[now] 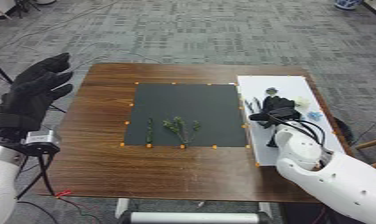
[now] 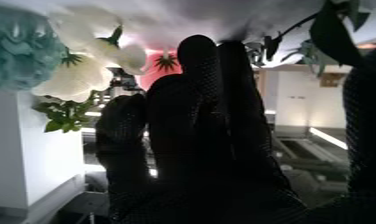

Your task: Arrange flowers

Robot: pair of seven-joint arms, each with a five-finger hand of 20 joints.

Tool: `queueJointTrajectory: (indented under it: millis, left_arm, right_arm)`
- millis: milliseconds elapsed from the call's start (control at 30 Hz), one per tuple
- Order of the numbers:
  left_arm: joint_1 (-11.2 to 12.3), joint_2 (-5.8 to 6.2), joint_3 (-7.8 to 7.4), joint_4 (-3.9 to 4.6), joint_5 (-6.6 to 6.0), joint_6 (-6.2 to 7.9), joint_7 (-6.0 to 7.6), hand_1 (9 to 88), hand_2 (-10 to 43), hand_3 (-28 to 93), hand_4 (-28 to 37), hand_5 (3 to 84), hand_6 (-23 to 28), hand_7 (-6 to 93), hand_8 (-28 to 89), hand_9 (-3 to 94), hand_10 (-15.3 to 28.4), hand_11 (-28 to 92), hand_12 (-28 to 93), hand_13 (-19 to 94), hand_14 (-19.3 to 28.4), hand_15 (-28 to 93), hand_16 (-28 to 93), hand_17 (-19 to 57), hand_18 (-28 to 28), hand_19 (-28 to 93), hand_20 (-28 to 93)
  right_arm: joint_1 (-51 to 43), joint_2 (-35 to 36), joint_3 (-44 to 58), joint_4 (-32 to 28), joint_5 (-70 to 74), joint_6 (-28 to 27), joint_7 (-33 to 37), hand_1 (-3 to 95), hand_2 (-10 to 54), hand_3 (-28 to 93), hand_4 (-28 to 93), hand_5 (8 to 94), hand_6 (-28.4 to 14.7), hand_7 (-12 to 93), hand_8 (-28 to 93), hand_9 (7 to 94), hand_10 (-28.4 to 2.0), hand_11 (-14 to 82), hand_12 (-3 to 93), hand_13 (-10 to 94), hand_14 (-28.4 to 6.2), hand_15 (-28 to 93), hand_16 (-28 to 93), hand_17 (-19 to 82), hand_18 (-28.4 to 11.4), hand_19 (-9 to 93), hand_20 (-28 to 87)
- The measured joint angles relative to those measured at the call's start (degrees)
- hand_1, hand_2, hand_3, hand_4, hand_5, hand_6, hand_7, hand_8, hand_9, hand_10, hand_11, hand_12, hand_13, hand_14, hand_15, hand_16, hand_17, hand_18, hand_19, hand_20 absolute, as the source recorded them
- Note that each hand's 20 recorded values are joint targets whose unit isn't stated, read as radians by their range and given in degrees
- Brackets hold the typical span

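We see the robot's right hand (image 1: 278, 109) low over the white board (image 1: 267, 154) on the right side of the table, palm down among the flowers. The black-gloved fingers (image 2: 193, 95) are extended, the thumb (image 2: 367, 115) stands well apart from them, and the hand is open with nothing gripped. Whether the fingertips touch the board, we cannot tell.

Closest to those fingers in the right wrist view is a pink flower (image 2: 160, 72), partly hidden behind them. Past it, on the side away from the thumb, we find white flowers (image 2: 73, 80) with small green leaves (image 2: 67, 114), and farther out a large pale blue flower (image 2: 20, 50). Dark green leaves (image 2: 331, 32) hang on the thumb's side.

In the head view, the blue flower and a cream bloom (image 1: 301, 101) lie near the hand toward the board's outer edge, with a small dark sprig (image 1: 271, 91) beyond the hand.

To the left of the board, we see a dark mat (image 1: 186, 100) ringed with orange markers. Near its close edge lie a slim green stem (image 1: 150, 131) and a branching green sprig (image 1: 180, 129), side by side and apart.

The left hand (image 1: 33, 92) is raised beside the left edge of the brown wooden table (image 1: 96, 160), its fingers loosely bent and empty.
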Motion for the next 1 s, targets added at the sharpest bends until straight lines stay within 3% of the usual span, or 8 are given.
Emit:
queueJointTrajectory:
  millis: [133,267,400,533,633,767,1000]
  left_arm:
    - [0.0,-0.04,-0.05,-0.03,0.0,0.04,-0.03,25.7,-3.0,70,-26.6,23.2,2.4,19.7,-10,14.7,9.4,19,19,6,12.3,37,-5,-11.6,17.7,39,8]
    - [0.05,-0.04,-0.18,-0.05,0.0,0.09,-0.06,25.7,-3.1,71,-26.5,23.1,2.4,19.7,-9,14.8,9.5,19,19,6,12.3,37,-5,-11.5,17.6,39,8]
    - [0.07,-0.13,-0.3,-0.06,0.0,0.11,-0.09,25.8,-3.0,70,-26.5,23.1,2.4,19.6,-9,14.7,9.4,19,19,6,12.3,37,-5,-11.5,17.7,39,8]
    - [0.09,-0.19,-0.31,-0.07,0.0,0.19,-0.12,25.7,-3.0,71,-26.3,23.1,2.4,19.6,-9,14.7,9.4,19,19,5,12.2,37,-5,-11.4,17.6,39,8]
    - [0.18,-0.24,-0.35,-0.1,0.0,0.3,-0.12,25.7,-3.0,70,-26.3,23.1,2.4,19.6,-9,14.7,9.3,19,19,5,12.2,37,-5,-11.5,17.6,39,8]
    - [0.33,-0.33,-0.39,-0.11,0.0,0.36,-0.12,25.8,-2.8,70,-26.3,23.1,2.4,19.5,-9,14.7,9.4,19,19,5,12.2,37,-5,-11.5,17.6,39,8]
    - [0.39,-0.64,-0.36,-0.11,0.0,0.45,-0.12,25.9,-2.6,70,-26.2,23.1,2.5,19.5,-9,14.6,9.4,19,19,5,12.2,37,-5,-11.5,17.7,39,8]
  right_arm:
    - [1.32,-0.52,-0.35,-0.06,-0.19,-3.58,0.04,27.7,-9.5,75,-28,61.6,-0.5,44,-13,63.1,-12.6,56.1,42.6,63,-9.4,77,36,32,-22.0,86,52]
    - [4.11,-0.8,-3.17,-0.32,-1.19,-7.49,0.15,31.5,-9.5,76,-28,65.6,-0.2,50,-12,68.1,-11.4,59.2,48.0,67,-8.5,79,39,34,-22.4,89,52]
    - [7.09,-1.78,-5.48,-0.46,-2.01,-13.46,-0.12,36.7,-9.5,70,-28,69.0,1.8,52,13,72.9,-9.8,60.7,50.9,72,-7.9,81,41,38,-22.7,92,53]
    - [7.53,-3.11,-5.5,-1.18,-2.2,-16.53,-0.66,41.5,-9.5,78,-28,75.2,3.3,53,18,79.1,-8.4,61.8,52.1,76,-7.6,82,42,42,-22.8,93,57]
    - [7.33,-3.8,-5.61,-1.59,-2.08,-16.38,-1.07,41.3,-9.5,84,-28,76.0,2.7,54,20,80.3,-8.4,62.2,52.7,77,-7.8,83,43,43,-23.2,93,58]
    - [6.25,-4.12,-5.15,-1.66,-1.91,-14.41,-1.22,38.1,-9.5,86,-18,76.4,1.1,56,27,83.3,-8.8,63.4,52.0,80,-7.7,85,43,45,-23.9,93,62]
    - [2.37,-4.08,-4.48,-2.79,-0.64,-3.67,-2.01,37.6,-9.5,86,-14,76.8,0.0,57,29,84.3,-8.8,64.1,51.4,81,-7.7,85,43,47,-24.0,93,64]
